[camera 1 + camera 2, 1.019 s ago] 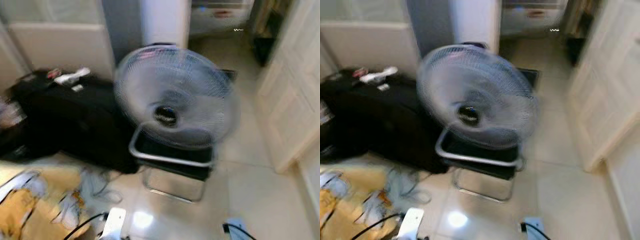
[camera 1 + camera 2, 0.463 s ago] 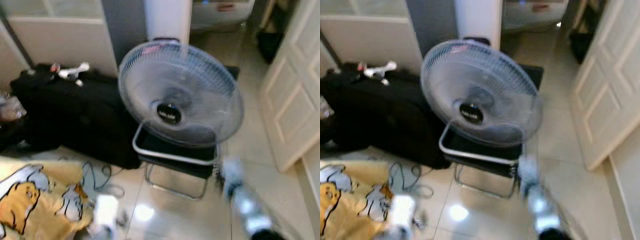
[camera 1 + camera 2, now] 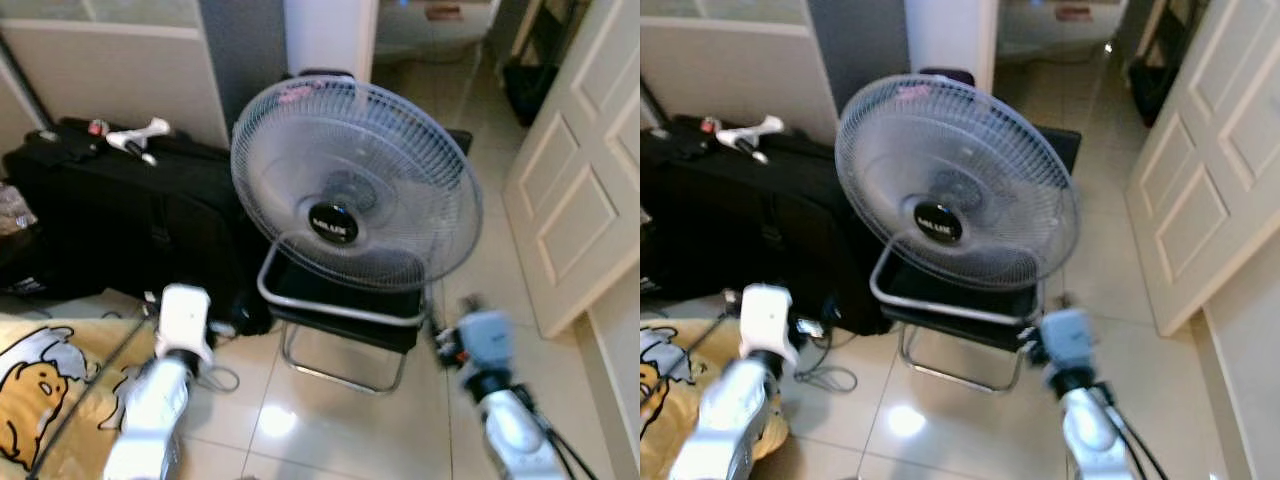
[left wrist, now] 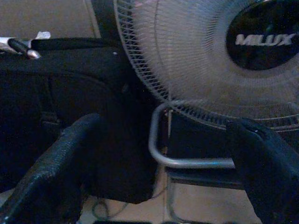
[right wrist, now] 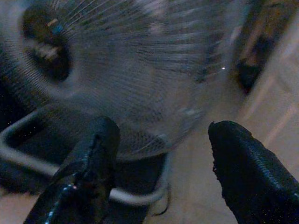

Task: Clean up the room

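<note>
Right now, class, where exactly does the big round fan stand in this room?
In the left eye view the fan stands mid-floor on a metal frame stand, directly right of the black suitcase and left of the white door.

a round grey fan [image 3: 355, 185] with a black hub stands on a metal frame [image 3: 340, 325] on the pale tiled floor [image 3: 330, 430], mid-scene. to its left lies a black suitcase [image 3: 120, 215] with a white object [image 3: 135, 138] on top. a yellow cartoon blanket [image 3: 45, 385] covers the near left corner. a white panelled door [image 3: 580, 190] is on the right. the left arm [image 3: 160, 390] reaches up from the near left, the right arm [image 3: 500, 410] from the near right, both towards the fan's base.
</note>
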`<state>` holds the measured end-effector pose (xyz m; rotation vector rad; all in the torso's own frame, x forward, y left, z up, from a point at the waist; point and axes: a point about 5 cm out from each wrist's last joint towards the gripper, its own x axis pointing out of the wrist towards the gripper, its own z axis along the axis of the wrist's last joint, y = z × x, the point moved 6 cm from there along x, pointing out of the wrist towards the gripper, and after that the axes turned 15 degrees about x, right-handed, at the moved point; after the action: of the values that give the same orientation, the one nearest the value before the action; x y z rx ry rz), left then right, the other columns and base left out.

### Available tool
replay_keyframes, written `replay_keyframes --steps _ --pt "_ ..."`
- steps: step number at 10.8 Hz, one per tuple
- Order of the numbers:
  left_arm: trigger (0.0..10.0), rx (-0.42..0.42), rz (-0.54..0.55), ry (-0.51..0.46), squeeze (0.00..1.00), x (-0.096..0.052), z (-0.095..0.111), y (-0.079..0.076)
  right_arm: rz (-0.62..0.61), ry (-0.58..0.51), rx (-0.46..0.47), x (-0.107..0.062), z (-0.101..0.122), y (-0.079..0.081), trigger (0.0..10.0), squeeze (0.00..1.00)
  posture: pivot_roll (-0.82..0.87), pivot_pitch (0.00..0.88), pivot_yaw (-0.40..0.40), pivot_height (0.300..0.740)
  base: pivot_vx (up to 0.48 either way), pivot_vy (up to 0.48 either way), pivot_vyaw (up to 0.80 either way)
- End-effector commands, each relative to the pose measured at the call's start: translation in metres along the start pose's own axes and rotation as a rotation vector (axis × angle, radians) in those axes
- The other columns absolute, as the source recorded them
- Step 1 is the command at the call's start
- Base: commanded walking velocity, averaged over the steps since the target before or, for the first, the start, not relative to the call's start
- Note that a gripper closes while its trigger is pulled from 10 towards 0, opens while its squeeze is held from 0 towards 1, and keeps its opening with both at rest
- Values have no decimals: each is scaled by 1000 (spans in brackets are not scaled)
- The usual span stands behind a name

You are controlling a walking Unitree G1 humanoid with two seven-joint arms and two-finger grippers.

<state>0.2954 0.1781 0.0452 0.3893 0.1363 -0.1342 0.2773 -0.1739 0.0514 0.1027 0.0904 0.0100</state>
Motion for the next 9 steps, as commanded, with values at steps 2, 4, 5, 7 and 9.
replay_keyframes --steps 2,4,5,7,9 --pt "10000 10 27 -91 1000 -8 36 11 -228 -62 161 -6 22 -41 10000 1000 -19 0 68 740 0 0 0" --pt "10000 16 61 -120 1000 -14 55 11 -160 -74 88 -4 35 -22 10000 1000 -24 0 72 740 0 0 800" --pt "10000 7 63 -113 1000 -10 57 8 -84 -86 81 -1 39 -5 10000 1000 -19 0 68 740 0 0 800" --pt "10000 32 43 -104 1000 -4 63 2 57 -63 -5 6 42 20 10000 1000 -13 0 52 740 0 0 800" --pt "10000 32 38 -86 1000 -3 62 -3 74 -43 -57 8 39 20 10000 1000 -5 0 32 740 0 0 800"
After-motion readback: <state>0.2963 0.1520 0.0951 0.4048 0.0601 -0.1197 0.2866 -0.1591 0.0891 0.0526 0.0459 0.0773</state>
